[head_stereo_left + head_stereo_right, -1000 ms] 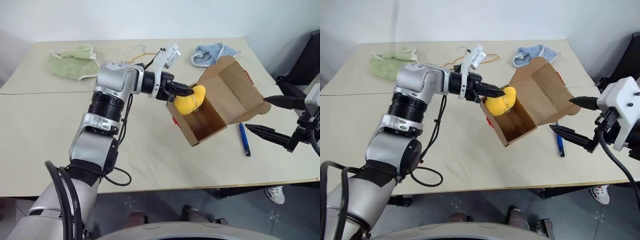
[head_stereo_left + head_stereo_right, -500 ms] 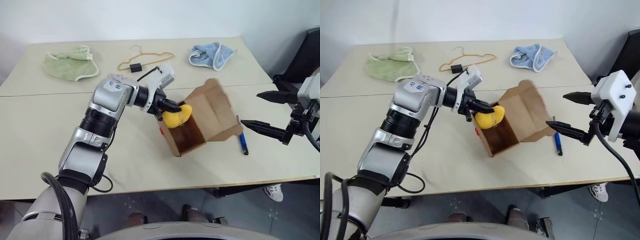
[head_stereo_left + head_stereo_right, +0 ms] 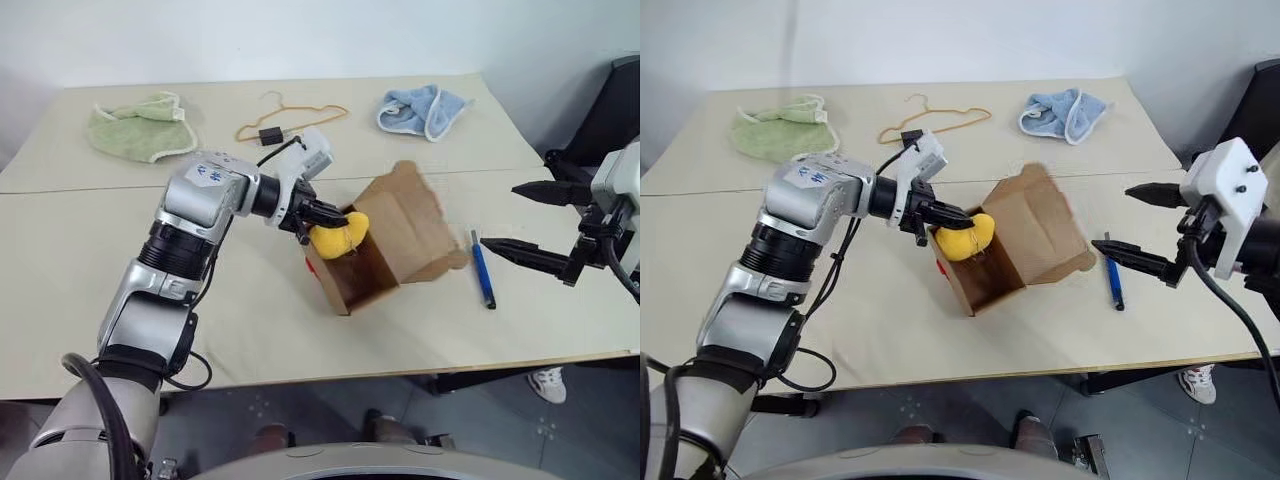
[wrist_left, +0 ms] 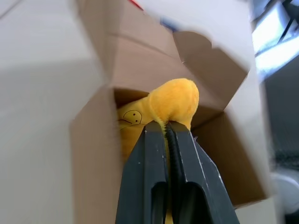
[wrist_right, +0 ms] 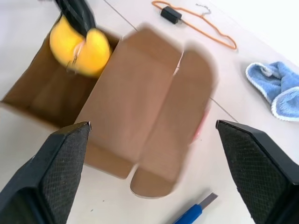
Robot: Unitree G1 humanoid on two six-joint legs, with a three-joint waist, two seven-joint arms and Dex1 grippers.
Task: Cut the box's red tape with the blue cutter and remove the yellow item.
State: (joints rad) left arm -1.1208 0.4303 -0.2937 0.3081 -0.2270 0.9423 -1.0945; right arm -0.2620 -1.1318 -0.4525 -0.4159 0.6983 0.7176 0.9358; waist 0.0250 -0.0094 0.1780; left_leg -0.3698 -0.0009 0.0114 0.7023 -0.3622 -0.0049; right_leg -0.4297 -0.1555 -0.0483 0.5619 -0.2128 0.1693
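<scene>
Item: plush yellow item (image 3: 337,238), rounded, soft, at open box (image 3: 395,245) mouth | box: brown cardboard, flaps open, on beige table (image 3: 80,260) | I see left gripper (image 3: 322,215) pinching item; right gripper (image 3: 535,222) spread, clear of box | cutter (image 3: 483,268): slim, blue, beside box | cloths: green (image 3: 140,127), blue (image 3: 422,108); hanger (image 3: 290,115) at far edge

Right pincer (image 5: 154,144) spread wide beside the open box (image 5: 135,107) — yellow item (image 5: 79,46) at its mouth.
</scene>
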